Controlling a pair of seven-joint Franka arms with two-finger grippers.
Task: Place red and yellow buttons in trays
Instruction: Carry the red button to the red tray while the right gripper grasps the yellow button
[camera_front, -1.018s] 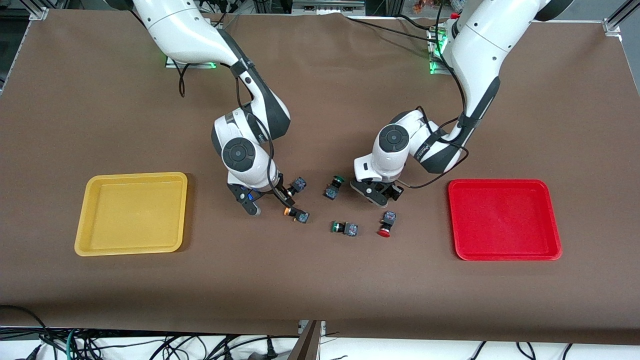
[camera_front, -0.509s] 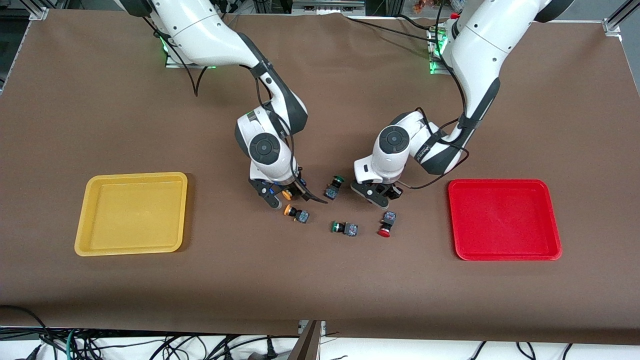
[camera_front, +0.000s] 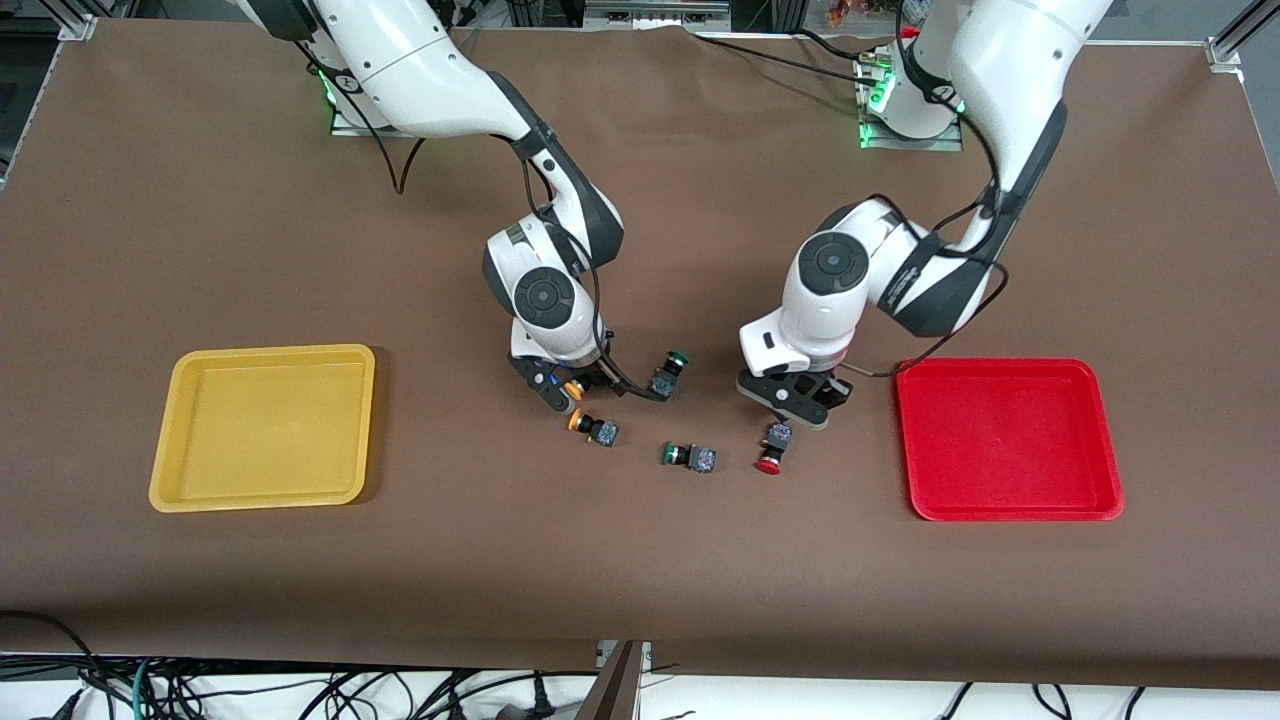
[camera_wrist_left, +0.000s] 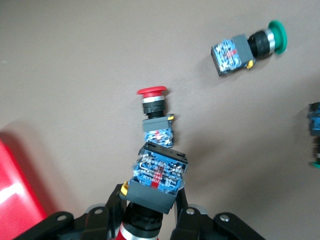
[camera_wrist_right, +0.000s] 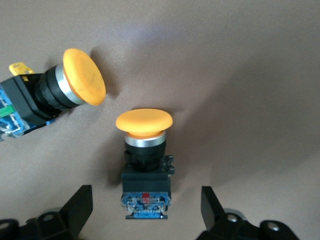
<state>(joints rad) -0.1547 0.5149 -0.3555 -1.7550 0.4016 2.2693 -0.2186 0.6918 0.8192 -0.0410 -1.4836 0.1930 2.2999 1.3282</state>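
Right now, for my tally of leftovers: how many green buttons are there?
2: one green button farther from the camera, the other nearer, both mid-table. None looks hidden.

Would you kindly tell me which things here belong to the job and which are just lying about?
Job: held red button, in left pincer; loose red button; yellow button under open right pincer; second yellow button; yellow tray; red tray.
Lying about: farther green button; nearer green button.

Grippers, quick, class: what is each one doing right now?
Left gripper: shut on a red button, near the red tray.
Right gripper: open, astride a yellow button on the table.
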